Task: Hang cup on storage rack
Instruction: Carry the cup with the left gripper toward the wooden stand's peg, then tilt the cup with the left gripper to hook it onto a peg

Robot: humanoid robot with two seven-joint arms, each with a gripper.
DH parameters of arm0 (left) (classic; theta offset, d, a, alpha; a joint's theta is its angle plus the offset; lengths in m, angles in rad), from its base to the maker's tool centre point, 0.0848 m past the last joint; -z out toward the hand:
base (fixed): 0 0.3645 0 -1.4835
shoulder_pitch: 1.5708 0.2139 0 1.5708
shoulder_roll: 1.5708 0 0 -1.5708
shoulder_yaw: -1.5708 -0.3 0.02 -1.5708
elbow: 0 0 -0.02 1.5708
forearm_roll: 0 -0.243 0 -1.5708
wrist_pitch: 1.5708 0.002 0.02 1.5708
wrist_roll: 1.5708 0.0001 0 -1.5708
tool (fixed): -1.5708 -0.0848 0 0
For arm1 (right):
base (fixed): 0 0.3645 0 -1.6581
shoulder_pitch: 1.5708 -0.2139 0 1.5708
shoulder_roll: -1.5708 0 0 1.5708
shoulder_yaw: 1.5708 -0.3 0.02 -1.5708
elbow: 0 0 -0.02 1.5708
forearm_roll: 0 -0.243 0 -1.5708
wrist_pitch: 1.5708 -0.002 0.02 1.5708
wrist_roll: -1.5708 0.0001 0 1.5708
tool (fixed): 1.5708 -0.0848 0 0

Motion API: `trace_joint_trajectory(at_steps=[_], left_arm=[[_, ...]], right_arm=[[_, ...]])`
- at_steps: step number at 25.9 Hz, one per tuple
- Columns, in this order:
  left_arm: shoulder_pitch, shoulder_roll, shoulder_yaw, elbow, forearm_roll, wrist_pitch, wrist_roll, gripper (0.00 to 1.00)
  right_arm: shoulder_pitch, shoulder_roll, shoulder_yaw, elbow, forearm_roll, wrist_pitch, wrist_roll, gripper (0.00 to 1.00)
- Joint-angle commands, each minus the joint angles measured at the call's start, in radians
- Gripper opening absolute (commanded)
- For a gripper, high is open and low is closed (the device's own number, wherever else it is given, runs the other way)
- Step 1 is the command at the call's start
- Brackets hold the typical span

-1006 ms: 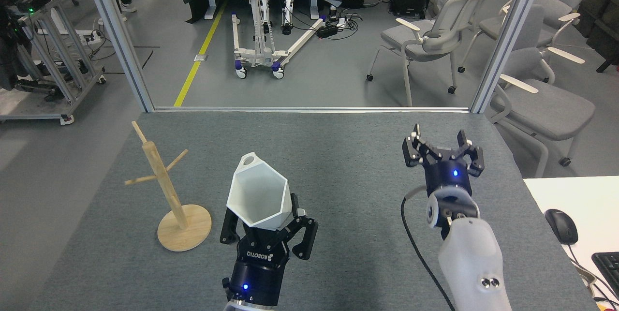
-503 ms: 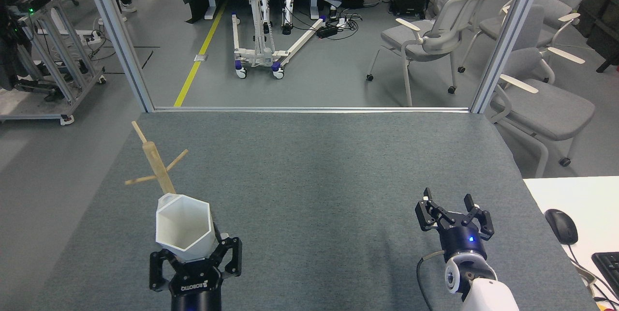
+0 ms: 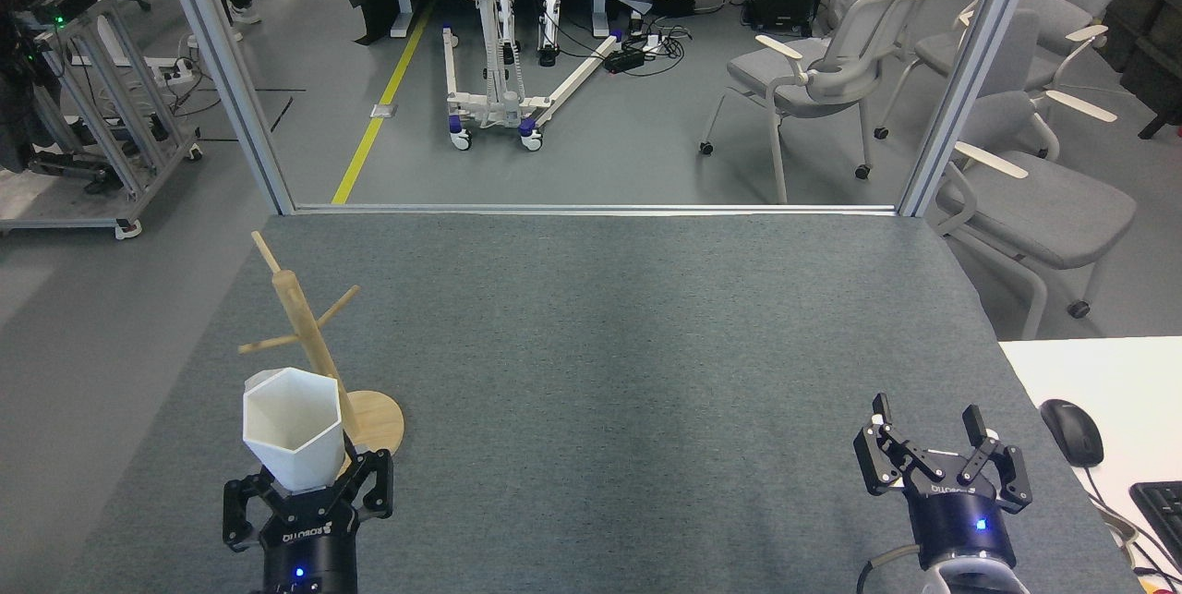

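A robot's left gripper (image 3: 305,503) pinches the base of a white faceted cup (image 3: 291,429), open mouth up and empty, held just in front of a wooden storage rack (image 3: 319,356) on the grey table (image 3: 628,345). The right gripper (image 3: 942,474) hovers with fingers spread, empty.

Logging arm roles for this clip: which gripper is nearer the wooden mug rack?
Left. The left gripper, shut on the white cup, sits just in front of the rack. The right gripper, open and empty, is far across the table.
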Motion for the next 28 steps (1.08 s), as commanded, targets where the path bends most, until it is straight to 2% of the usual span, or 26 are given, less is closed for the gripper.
trace_joint_trajectory(at_steps=[1, 10, 19, 21, 28], left_arm=[[-0.047, 0.012, 0.043, 0.055, 0.001, -0.066, -0.009, 0.0], [-0.065, 0.032, 0.089, 0.075, 0.024, -0.07, -0.012, 0.0], [-0.073, 0.033, 0.112, 0.087, 0.078, -0.074, -0.009, 0.0], [-0.084, 0.038, 0.112, 0.094, 0.078, -0.08, -0.009, 0.0], [-0.09, 0.049, 0.11, 0.095, 0.072, -0.116, -0.009, 0.0]], right_arm=[[-0.033, -0.003, -0.004, 0.019, 0.003, 0.001, 0.022, 0.99], [-0.133, 0.005, -0.001, 0.077, 0.095, -0.001, 0.056, 0.99], [-0.134, 0.019, 0.004, 0.091, 0.095, -0.001, 0.054, 0.99], [-0.136, 0.0, 0.004, 0.091, 0.095, -0.002, 0.05, 0.99], [-0.142, 0.002, -0.006, 0.095, 0.084, -0.002, 0.046, 0.99]])
